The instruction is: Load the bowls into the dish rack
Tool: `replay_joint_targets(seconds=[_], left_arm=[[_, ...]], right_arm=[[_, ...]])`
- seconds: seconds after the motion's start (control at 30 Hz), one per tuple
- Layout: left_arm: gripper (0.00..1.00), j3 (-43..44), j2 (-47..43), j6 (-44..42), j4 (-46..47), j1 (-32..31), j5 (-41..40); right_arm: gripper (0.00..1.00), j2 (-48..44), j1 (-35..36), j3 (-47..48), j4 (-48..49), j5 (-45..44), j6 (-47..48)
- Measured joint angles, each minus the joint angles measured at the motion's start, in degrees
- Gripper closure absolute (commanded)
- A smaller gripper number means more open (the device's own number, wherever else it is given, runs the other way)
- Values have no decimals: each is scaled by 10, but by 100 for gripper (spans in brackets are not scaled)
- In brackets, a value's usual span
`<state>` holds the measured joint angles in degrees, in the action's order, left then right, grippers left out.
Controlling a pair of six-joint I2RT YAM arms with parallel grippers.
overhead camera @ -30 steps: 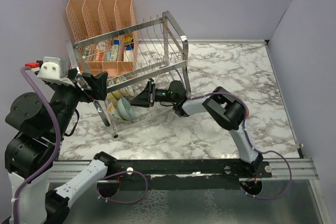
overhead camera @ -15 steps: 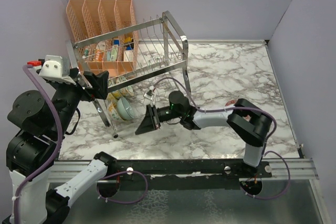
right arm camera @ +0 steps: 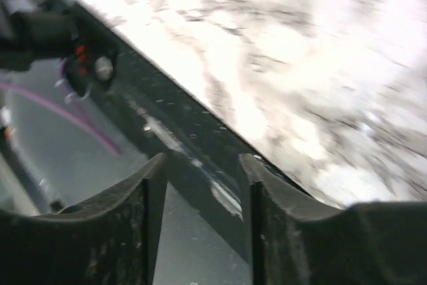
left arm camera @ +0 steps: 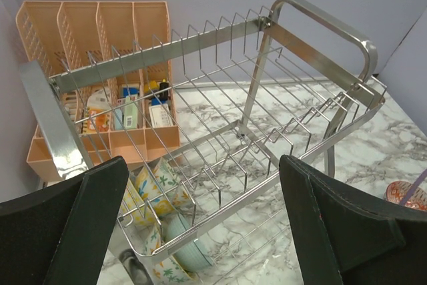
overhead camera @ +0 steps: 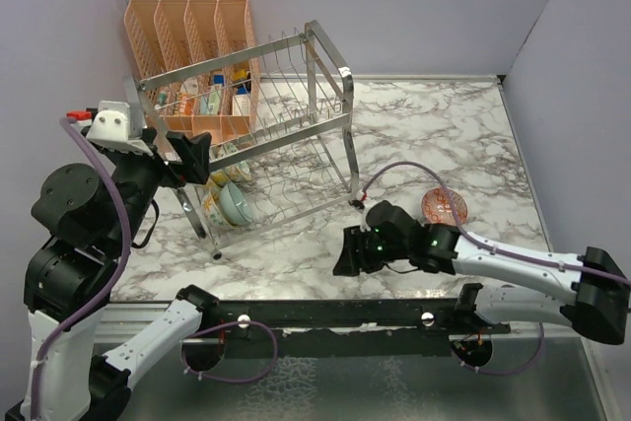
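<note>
Gaping empty at lower centre, the right gripper (overhead camera: pixel 345 255) likely wants the red-orange painted ceramic bowl (overhead camera: pixel 444 207) to its right; left gripper (overhead camera: pixel 194 158) also gapes.

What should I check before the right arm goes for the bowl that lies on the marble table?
1. Right fingers open with nothing between them: ok.
2. Red-orange bowl alone on the marble, mouth up: ok.
3. Purple cable clear of that bowl: cannot tell; it runs close to the rim.
4. Free slots in the dish rack: ok; the upper tier holds no bowls, and the loaded bowls sit at the left end of the lower tier.
5. Left fingers open: ok; whether they touch the rack, cannot tell.
6. Right wrist view sharp: not ok, blurred.
</note>
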<state>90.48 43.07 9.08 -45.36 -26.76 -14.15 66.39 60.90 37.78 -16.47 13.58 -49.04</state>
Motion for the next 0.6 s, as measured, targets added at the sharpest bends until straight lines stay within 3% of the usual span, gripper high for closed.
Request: replay_joint_targets(seconds=[0.13, 0.3, 0.37, 0.43, 0.6], left_arm=[[1, -22, 2, 0, 3, 0, 7], [1, -30, 3, 2, 5, 0, 15], [1, -31, 3, 1, 8, 0, 16], [1, -32, 3, 0, 8, 0, 17], [1, -32, 3, -1, 8, 0, 19]], right_arm=[[44, -59, -5, 4, -119, -120, -1], [34, -25, -35, 49, -234, -240, 1], [33, -18, -65, 59, -255, -267, 13], [25, -17, -96, 69, -268, -283, 27], [22, -19, -190, 103, -270, -333, 83]])
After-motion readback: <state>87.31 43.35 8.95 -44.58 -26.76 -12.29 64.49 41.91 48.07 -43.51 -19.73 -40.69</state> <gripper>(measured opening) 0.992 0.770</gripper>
